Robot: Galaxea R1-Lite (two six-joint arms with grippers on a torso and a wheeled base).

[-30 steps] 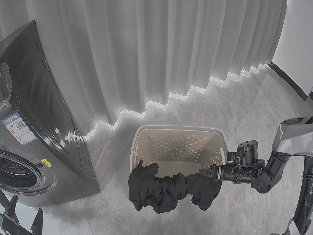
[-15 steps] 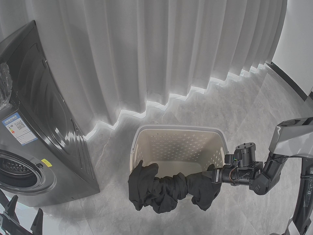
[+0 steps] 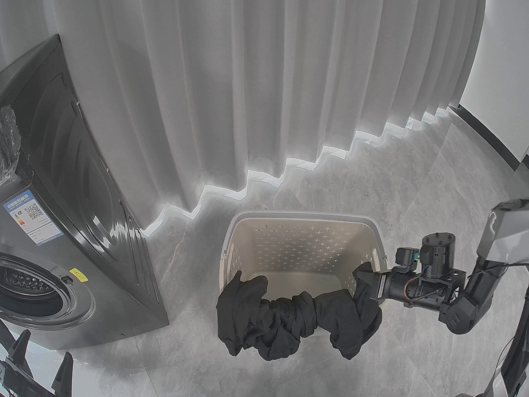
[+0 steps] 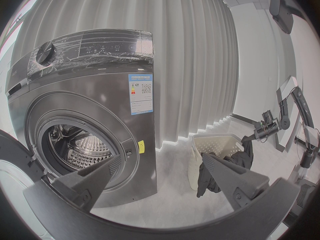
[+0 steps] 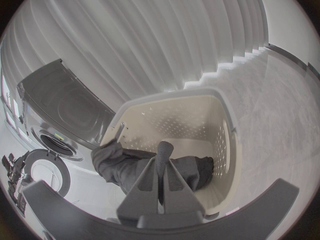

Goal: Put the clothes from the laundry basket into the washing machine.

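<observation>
Well, the black clothes (image 3: 286,318) are bunched so tightly that I cannot tell what garment, or how many, they are. They cover the near rim of the laundry basket (image 3: 303,216) and hide part of its bottom. The right gripper (image 3: 366,288) has its tips buried in the cloth in the head view. From its own wrist, its two fingers (image 5: 173,177) stand pressed together on a raised fold.

The bundle lies lengthwise along that near rim, running from the washing machine's side to the right arm's side. Its left end hangs outside the basket, and its right end rises toward the clamp.

The washing machine (image 4: 100,94) is cut off at the head view's edge. Its round door (image 5: 46,170) is swung open, and the drum shows. The left gripper (image 4: 160,156) hangs before the machine with its fingers wide apart. A stretch of grey floor (image 3: 182,282) separates the basket from the machine, and the curtain (image 3: 248,84) falls just behind the basket's far wall.
</observation>
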